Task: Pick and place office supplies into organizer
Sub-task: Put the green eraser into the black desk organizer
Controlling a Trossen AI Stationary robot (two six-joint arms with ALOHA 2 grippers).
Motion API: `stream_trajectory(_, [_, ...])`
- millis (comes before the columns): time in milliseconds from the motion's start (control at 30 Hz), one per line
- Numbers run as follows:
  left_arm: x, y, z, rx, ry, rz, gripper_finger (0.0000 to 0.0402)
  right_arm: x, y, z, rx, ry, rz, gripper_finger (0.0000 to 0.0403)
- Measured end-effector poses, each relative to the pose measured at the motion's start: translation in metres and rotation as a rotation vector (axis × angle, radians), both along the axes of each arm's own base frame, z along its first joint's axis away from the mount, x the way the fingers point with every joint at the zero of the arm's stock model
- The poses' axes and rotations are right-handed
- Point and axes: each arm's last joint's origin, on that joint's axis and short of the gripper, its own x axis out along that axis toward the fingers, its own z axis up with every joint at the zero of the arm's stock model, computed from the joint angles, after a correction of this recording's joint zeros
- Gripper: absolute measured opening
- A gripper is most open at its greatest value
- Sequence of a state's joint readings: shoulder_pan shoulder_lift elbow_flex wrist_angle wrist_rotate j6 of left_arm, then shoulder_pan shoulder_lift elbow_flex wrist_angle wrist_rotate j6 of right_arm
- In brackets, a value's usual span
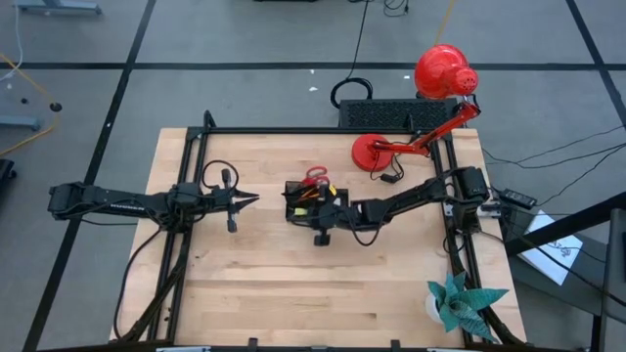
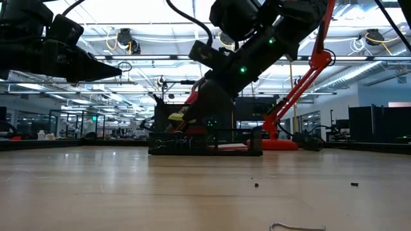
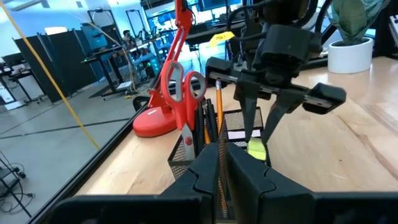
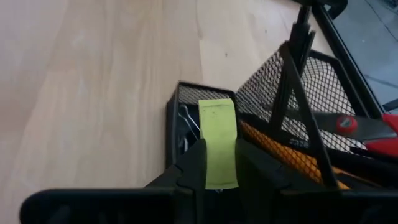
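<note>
The black mesh organizer stands mid-table. Red-handled scissors and orange pencils stand upright in its tall compartment. My right gripper hovers over the organizer's low front compartment, shut on a small yellow piece. My left gripper is shut and empty. It hangs above the table just left of the organizer, pointing at it. The pink pad does not show plainly. My right gripper pinches the yellow piece between its two fingers, which lie on the piece's two long edges. The fingers come slanting down from the table's right. The yellow piece is lifted clear, its free end sticking out past the fingertips over the low compartment.
A red desk lamp stands behind the organizer at the far right. A teal paper plant in a white pot sits at the near right corner. Small dark bits and a bent wire lie on the near table.
</note>
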State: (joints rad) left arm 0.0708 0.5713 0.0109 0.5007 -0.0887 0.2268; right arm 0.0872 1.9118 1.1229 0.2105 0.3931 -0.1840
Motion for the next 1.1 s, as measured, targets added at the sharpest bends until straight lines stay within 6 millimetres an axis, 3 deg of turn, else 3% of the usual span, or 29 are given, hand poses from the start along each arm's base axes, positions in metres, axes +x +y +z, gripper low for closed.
stream_trajectory(600, [0.000, 0.000, 0.000, 0.005, 0.001, 0.001, 0.0037, -0.002, 0.002, -0.003, -0.010, 0.019, 0.013, 0.0068])
stream_trajectory(867, [0.000, 0.000, 0.000, 0.005, 0.001, 0.002, 0.0037, 0.004, 0.001, -0.026, -0.067, 0.042, -0.018, 0.0068])
stream_trajectory(1100, [0.000, 0.000, 0.000, 0.006, 0.004, 0.009, 0.0037, 0.004, 0.003, -0.025, -0.072, 0.032, -0.010, 0.0068])
